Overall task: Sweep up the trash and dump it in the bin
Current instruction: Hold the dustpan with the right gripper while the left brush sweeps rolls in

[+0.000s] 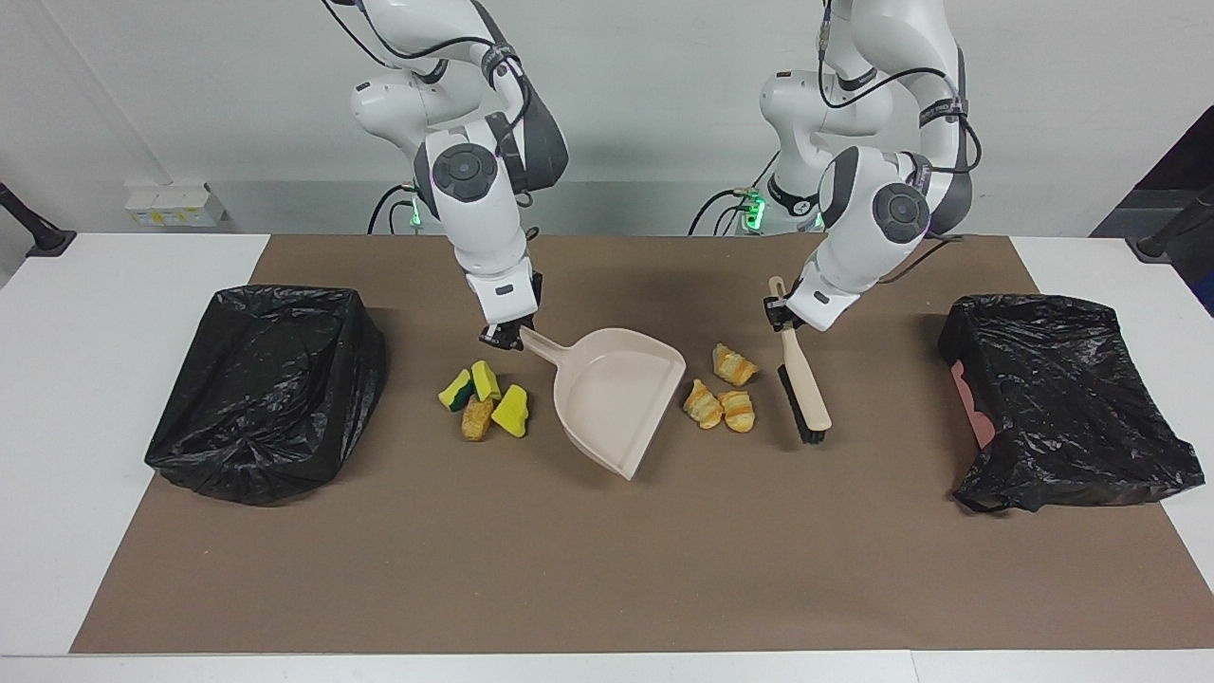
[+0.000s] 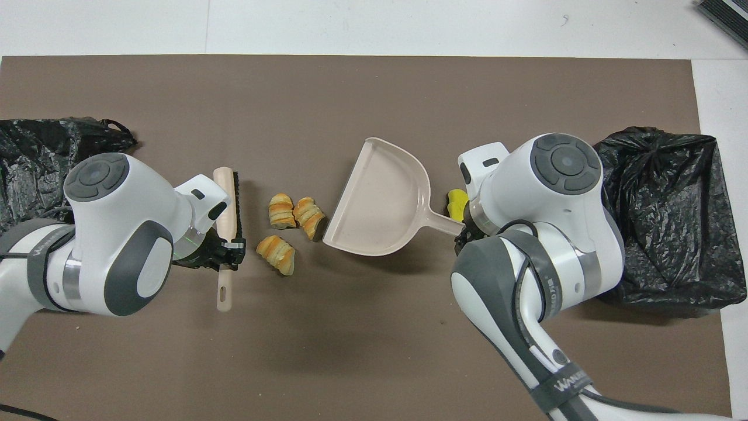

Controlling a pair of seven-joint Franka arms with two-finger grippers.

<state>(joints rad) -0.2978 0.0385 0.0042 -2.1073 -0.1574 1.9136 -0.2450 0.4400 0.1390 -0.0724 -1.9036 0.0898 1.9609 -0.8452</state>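
- Trash lies on the brown mat [image 1: 607, 569] in two clusters, one either side of the beige dustpan [image 1: 616, 398].
- Three golden-brown striped croissant-like pieces [image 1: 721, 394] sit between the dustpan and the brush [image 1: 804, 389]; in the overhead view two of them touch each other just beside the pan's open edge, the third a little nearer to the robots [image 2: 292, 225].
- Toward the right arm's end of the table sit the yellow sponge wedges [image 1: 493, 394] (one has a green back) with a brown crusty nugget [image 1: 477, 417] among them, just beside the pan's handle side. From overhead the right arm covers nearly all of this cluster.
- Right gripper [image 1: 501, 334] is clamped on the tip of the dustpan's handle, over the mat just above the sponge cluster. The pan's open mouth faces the croissant pieces.
- Left gripper [image 1: 780, 318] is closed around the brush's handle partway along, so the handle's end sticks out toward the robots. The black bristles [image 2: 236, 199] face the croissant pieces, and the brush head sits low at the mat (contact with it cannot be told).
- A bin lined with a black bag stands at each end of the table: one at the right arm's end [image 1: 270, 389], one at the left arm's end [image 1: 1062, 398].
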